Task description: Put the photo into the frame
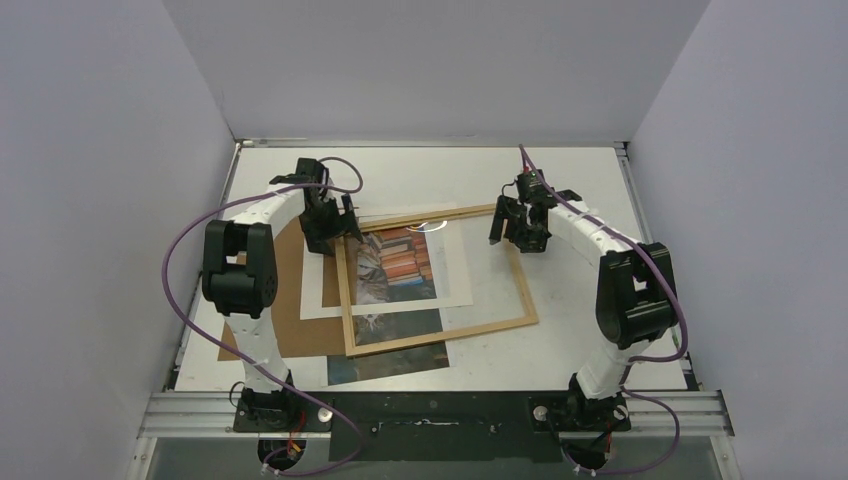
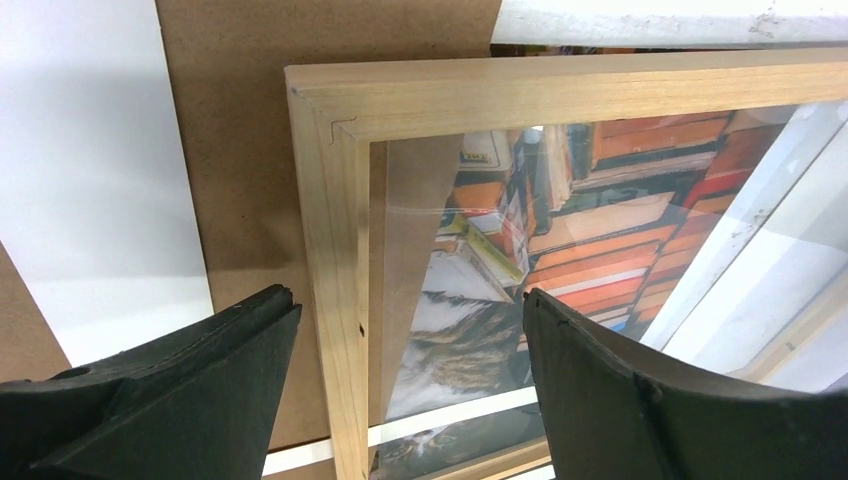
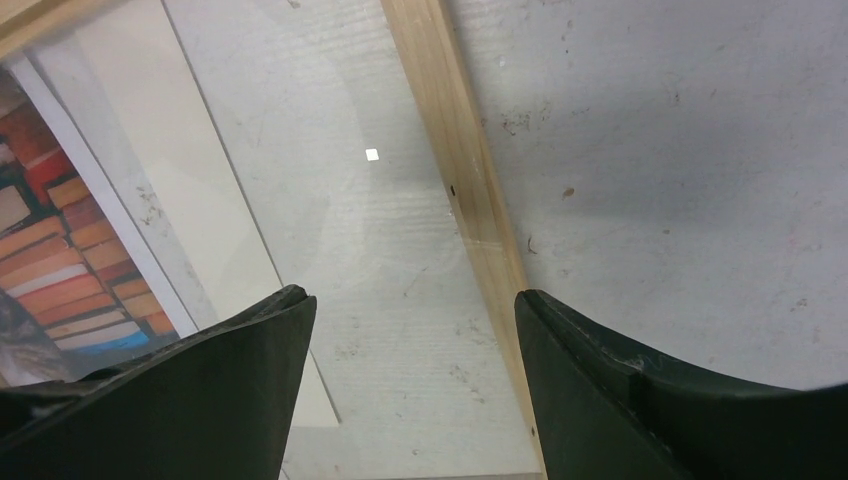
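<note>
Left claw (image 2: 408, 302) and right claw (image 3: 410, 298) both gape wide, empty, straddling opposite rails of the light-wood frame (image 2: 330, 250) over the cat photo (image 2: 600, 220).

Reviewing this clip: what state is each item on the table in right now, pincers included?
frame: lying flat, skewed, not gripped.
photo: face up beneath the frame, near end sticking out past it, not fitted.
white mat: flat, partly under the frame.
backing board: flat, partly under the white mat.
left pincer: open, over the frame's far left corner.
right pincer: open, over the frame's right rail.
</note>
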Controlling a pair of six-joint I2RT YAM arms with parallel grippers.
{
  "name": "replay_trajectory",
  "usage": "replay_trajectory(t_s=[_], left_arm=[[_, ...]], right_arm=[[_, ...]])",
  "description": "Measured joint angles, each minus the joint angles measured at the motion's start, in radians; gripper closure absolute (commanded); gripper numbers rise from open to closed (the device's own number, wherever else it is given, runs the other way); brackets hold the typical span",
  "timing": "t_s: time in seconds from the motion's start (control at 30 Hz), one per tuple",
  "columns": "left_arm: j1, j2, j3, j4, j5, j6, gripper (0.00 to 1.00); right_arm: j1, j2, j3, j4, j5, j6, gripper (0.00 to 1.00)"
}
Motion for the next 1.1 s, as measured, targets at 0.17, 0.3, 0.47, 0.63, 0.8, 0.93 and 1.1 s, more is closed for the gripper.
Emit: replay_trajectory(t_s=[0.17, 0.3, 0.47, 0.63, 0.8, 0.93, 1.1], left_arm=[[0.0, 0.0, 0.0, -0.023, -0.027, 0.008, 0.15], [0.0, 0.0, 0.0, -0.036, -0.038, 0.019, 0.18], [0.0, 0.0, 0.0, -0.037, -0.03, 0.022, 0.23], [0.0, 0.003, 0.0, -0.039, -0.025, 0.021, 0.25], [0.0, 0.007, 0.0, -0.045, -0.022, 0.021, 0.26], [0.0, 0.007, 0.0, -0.047, -0.019, 0.021, 0.27], [0.0, 0.013, 0.0, -0.049, -0.017, 0.021, 0.26]], right_arm=[[-0.002, 0.0, 0.0, -0.011, -0.025, -0.001, 0.29], [-0.011, 0.001, 0.0, -0.011, -0.061, -0.001, 0.35], [-0.021, 0.006, 0.0, -0.014, -0.087, -0.004, 0.35], [-0.026, 0.006, 0.0, -0.035, -0.085, -0.011, 0.34], [-0.026, 0.008, 0.0, -0.048, -0.082, -0.016, 0.34], [-0.026, 0.024, 0.0, -0.05, -0.076, -0.016, 0.33], [-0.024, 0.04, -0.002, -0.062, -0.056, -0.017, 0.33]])
